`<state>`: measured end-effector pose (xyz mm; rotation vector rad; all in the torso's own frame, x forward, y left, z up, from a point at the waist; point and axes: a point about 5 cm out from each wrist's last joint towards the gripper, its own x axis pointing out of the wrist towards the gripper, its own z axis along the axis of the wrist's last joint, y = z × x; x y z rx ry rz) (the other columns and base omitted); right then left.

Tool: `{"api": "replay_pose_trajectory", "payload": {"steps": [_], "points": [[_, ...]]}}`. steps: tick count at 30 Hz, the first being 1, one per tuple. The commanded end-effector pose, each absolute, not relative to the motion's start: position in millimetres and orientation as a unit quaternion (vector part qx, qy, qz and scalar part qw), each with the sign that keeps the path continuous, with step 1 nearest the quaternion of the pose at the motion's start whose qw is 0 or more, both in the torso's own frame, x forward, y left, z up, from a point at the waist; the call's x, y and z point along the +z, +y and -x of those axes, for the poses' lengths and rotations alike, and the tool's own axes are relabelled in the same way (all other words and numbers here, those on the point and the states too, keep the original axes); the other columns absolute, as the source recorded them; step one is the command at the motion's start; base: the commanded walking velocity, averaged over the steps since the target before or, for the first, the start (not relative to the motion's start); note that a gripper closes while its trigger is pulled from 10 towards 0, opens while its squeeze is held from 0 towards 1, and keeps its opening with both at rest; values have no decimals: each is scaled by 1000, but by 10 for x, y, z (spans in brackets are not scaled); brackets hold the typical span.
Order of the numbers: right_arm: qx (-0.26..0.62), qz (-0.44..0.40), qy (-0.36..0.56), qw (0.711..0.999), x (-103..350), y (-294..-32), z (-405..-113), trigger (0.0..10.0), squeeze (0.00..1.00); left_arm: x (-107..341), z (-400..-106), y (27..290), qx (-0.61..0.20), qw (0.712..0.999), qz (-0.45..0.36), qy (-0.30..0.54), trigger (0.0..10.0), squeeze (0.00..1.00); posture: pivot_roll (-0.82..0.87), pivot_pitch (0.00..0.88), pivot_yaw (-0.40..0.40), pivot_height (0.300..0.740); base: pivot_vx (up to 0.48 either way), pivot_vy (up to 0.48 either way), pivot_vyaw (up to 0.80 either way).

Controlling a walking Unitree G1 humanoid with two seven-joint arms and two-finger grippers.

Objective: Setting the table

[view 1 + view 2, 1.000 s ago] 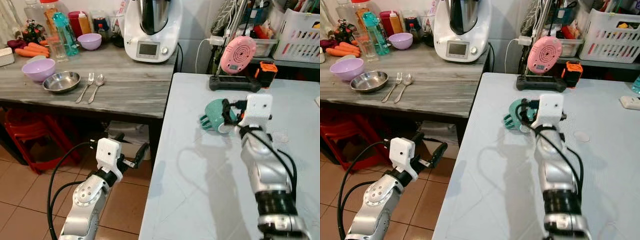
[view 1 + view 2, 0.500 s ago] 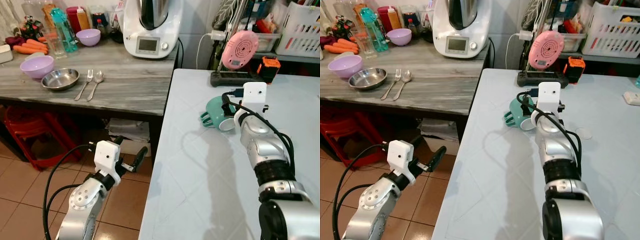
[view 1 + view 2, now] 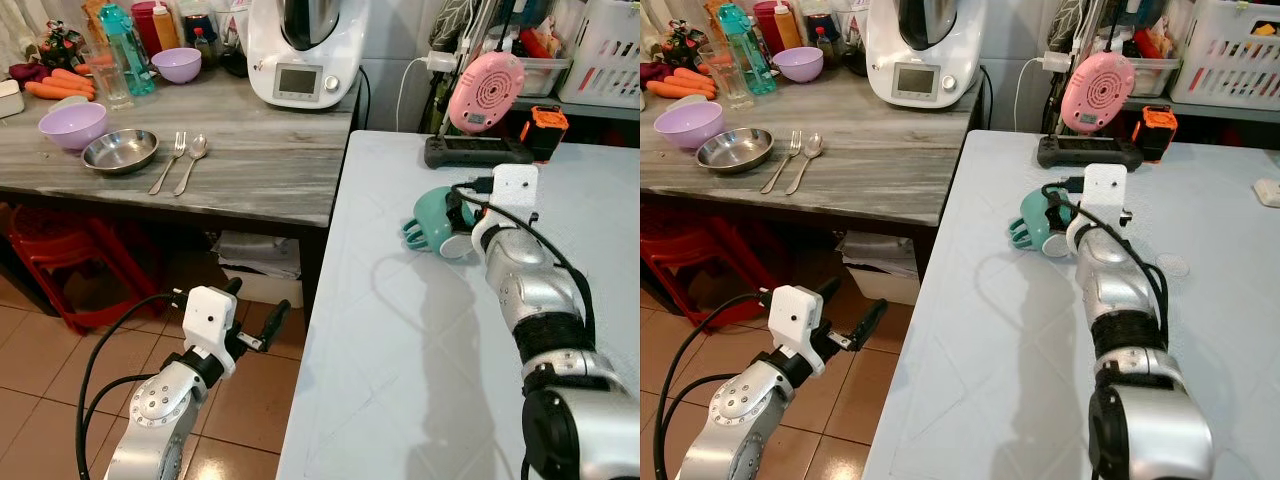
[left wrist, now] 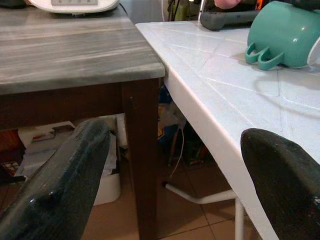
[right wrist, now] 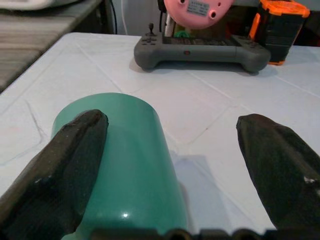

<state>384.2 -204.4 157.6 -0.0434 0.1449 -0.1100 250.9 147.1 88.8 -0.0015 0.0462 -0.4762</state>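
Grey wooden counter point(image 3: 250, 160) on the left carries bowls and cutlery; below it the left gripper point(image 3: 250, 325) hangs spread over floor tiles. On the white table point(image 3: 400, 380) the teal mug point(image 3: 432, 218) lies tipped, nearer the right gripper point(image 5: 170, 155), whose spread fingers were already open earlier. No writing is legible

Readable text: none.
Pink gadget point(image 5: 199, 7) label: print too small to read.
Mixer point(image 3: 920, 50) display: blank, no digits legible.
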Motion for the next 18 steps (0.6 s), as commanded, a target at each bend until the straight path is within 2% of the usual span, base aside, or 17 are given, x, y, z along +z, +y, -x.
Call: {"api": "replay_pose_trajectory", "payload": {"steps": [1, 3, 14, 18], "points": [[-37, 16, 148, 988, 1191, -1962, -3712, 10000, 0, 902, -2498, 1465, -243, 970, -6, 24, 10000, 0, -58, 94, 33, 740, 0, 0, 0], [-37, 16, 148, 988, 1191, -1962, -3712, 10000, 0, 902, -2498, 1465, -243, 970, -6, 24, 10000, 0, -58, 94, 33, 740, 0, 0, 0], [-30, 4, 153, 988, 1017, -1809, -3275, 10000, 0, 899, -2566, 1427, -243, 970, -3, 22, 10000, 0, -80, 64, 32, 740, 0, 0, 0], [-30, 4, 153, 988, 1017, -1809, -3275, 10000, 0, 899, -2566, 1427, -243, 970, -3, 22, 10000, 0, -80, 64, 32, 740, 0, 0, 0]]}}
